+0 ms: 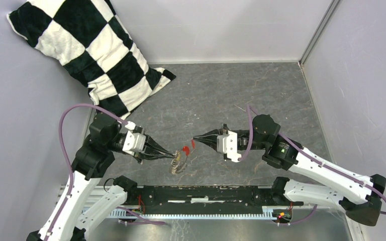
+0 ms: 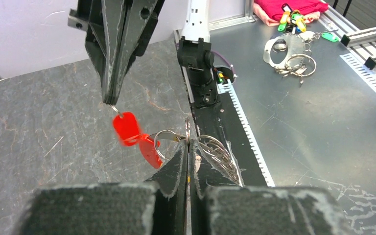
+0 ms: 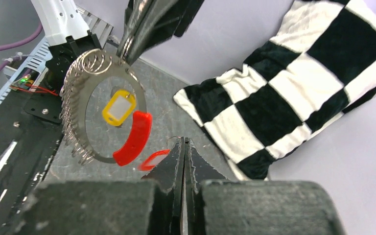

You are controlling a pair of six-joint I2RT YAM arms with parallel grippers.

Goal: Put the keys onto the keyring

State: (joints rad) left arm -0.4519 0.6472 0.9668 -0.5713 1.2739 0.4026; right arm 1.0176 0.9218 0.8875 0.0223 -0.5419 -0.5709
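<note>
The left gripper (image 1: 170, 155) has its jaws pressed tight on the keyring (image 1: 177, 163), near the middle of the table's near edge. Just right of it, the right gripper (image 1: 195, 140) pinches the red key (image 2: 126, 128). The right wrist view shows the yellow key (image 3: 119, 106), maybe hanging on the ring.

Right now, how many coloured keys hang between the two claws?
2. The red key is pinched in the right claw; the yellow key shows through the keyring held by the left claw. Others may be hidden.
</note>
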